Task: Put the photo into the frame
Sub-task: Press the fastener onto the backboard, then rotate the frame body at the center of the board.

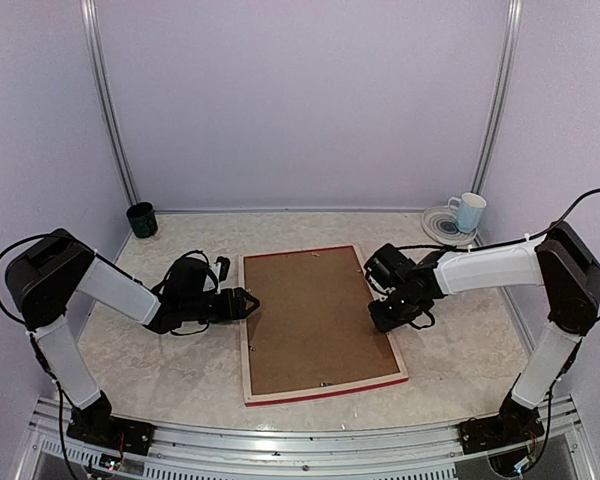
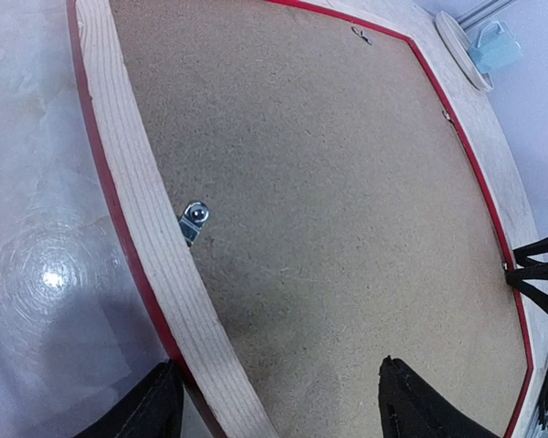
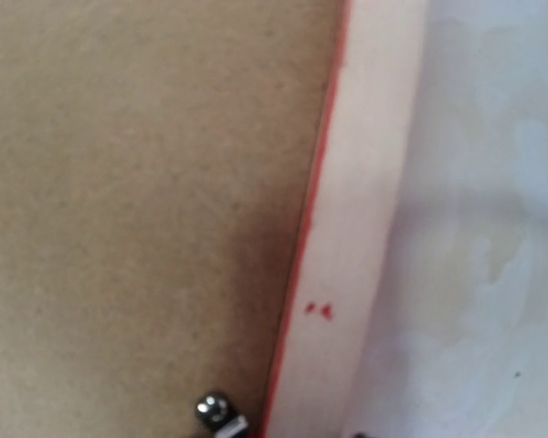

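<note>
The large rectangular frame [image 2: 151, 210] with red edges and a pale wood back lies face down in the middle of the table, its long sides running away from me and slightly skewed. A brown fibreboard backing panel [image 1: 315, 320] fills its opening, and a small metal turn clip [image 2: 194, 219] sits at the inner edge of the left rail. I cannot tell where the photo is.

My left gripper [image 1: 248, 300] hangs at the frame's left rail with its jaws spread. In the wrist view one finger is over the table and the other over the backing panel. My right gripper [image 1: 380, 315] is at the right rail; its own camera shows only the rail and the board, so I cannot tell how its jaws stand.

Everything rests on a pale marbled table [image 1: 180, 370]. A dark green cup [image 1: 141, 219] stands at the far left corner, and a light blue mug [image 1: 469, 212] sits on a white saucer [image 1: 438, 225] at the far right.
</note>
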`<action>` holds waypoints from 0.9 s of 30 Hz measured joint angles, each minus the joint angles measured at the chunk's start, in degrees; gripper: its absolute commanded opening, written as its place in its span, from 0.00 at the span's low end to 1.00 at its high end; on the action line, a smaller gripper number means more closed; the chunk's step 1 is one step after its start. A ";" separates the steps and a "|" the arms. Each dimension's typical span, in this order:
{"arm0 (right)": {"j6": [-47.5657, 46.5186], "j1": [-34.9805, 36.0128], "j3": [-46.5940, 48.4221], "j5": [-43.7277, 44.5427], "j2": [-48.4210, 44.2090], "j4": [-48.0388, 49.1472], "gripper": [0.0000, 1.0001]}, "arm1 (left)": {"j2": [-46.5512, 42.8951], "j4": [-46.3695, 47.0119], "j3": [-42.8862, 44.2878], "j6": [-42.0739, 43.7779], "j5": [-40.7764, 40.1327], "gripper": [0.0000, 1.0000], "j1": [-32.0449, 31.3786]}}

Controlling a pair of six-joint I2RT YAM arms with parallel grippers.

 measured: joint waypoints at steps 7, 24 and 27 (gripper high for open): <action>-0.46 -0.15 -0.02 -1.62 -2.60 -0.26 0.67 | -0.44 1.20 -0.70 -0.04 0.74 0.84 0.28; -0.92 -4.31 -7.43 -11.58 -10.40 3.89 0.90 | -3.87 1.07 -3.50 -0.42 0.26 0.99 1.05; -0.96 -5.49 -8.96 -14.34 -10.88 5.70 0.94 | -3.87 1.14 -3.52 -0.44 0.48 0.99 1.05</action>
